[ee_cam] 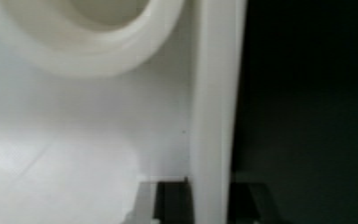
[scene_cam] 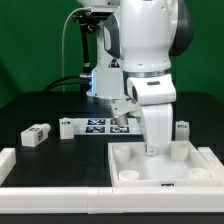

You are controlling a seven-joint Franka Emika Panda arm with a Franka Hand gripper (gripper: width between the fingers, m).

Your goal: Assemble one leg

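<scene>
The large white tabletop [scene_cam: 165, 168] with round corner sockets lies at the front of the exterior view's right. My gripper [scene_cam: 152, 148] reaches straight down onto its far rim. In the wrist view the two dark fingers [ee_cam: 176, 205] stand on either side of the tabletop's thin white rim [ee_cam: 211, 100], closed against it, with the gripper [ee_cam: 213, 200] centred on that rim. A round socket [ee_cam: 105, 30] shows on the tabletop. One leg [scene_cam: 37, 136], a short white post with a tag, lies on the black table at the exterior view's left. Another leg [scene_cam: 182, 130] stands right of the arm.
The marker board [scene_cam: 98, 125] lies behind the tabletop, with a further small white part [scene_cam: 66, 126] at its left end. A white raised border [scene_cam: 40, 172] runs along the front and up the left side. The arm's body hides part of the table behind it.
</scene>
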